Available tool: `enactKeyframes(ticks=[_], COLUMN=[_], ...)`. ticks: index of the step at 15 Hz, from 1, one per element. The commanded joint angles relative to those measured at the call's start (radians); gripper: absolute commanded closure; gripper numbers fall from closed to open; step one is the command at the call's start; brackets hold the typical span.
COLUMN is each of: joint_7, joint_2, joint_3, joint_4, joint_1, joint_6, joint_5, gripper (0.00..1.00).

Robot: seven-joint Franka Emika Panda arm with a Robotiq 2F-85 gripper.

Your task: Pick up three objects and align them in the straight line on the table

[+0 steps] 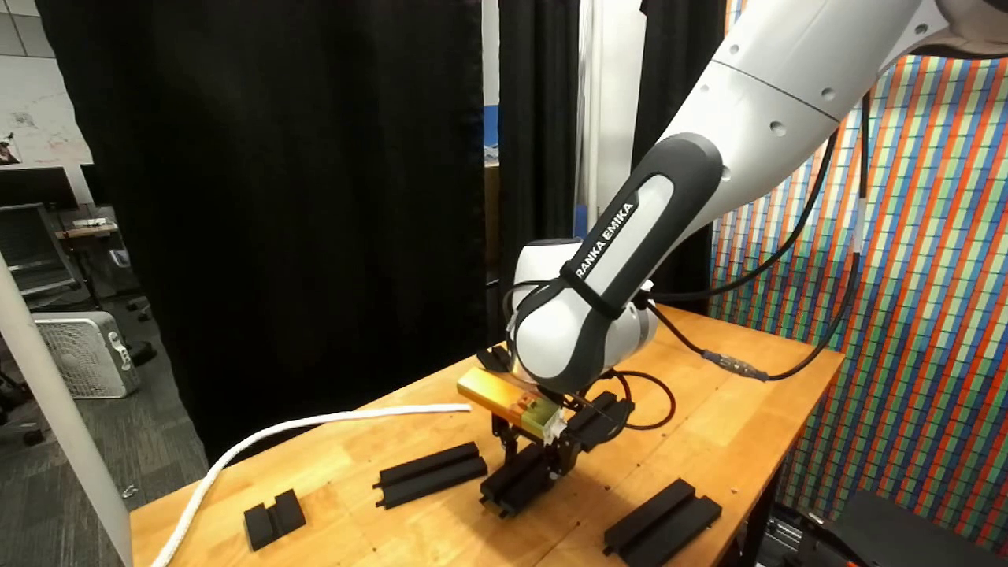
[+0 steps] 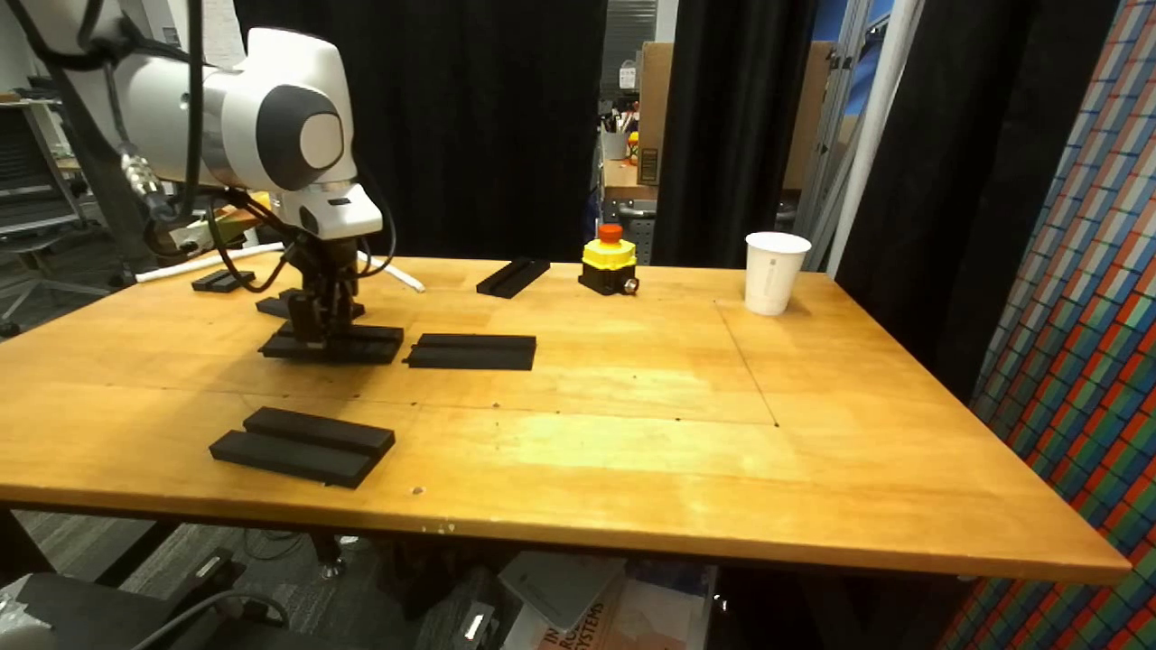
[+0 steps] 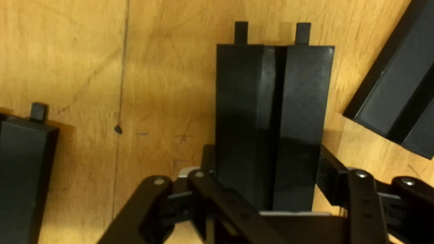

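One grooved black bar (image 3: 252,118), held in my gripper (image 3: 268,167), jaws closed to its width, long axis along the surface's (image 2: 677,487) long edge, end toward neighbouring bar (image 2: 471,354).

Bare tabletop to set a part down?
Biggest: tabletop from emergency stop button and paper cup to front edge. Smaller: between stubby block and front edge. Crowded: around gripper, clamped on a grooved bar, more bars on three sides.
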Motion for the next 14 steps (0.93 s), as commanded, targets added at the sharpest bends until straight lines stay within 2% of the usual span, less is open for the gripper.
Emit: enactKeyframes(ticks=[1, 9, 14], joint_7=[0.033, 0.020, 0.033], joint_2=[-0.036, -0.028, -0.050], joint_3=[-0.035, -0.053, -0.068], joint_4=[-0.008, 0.003, 0.014], joint_1=[0.013, 0.000, 0.008], joint_6=[-0.038, -0.073, -0.106], joint_5=[-0.058, -0.058, -0.118], gripper=[0.54, 0.54, 0.54])
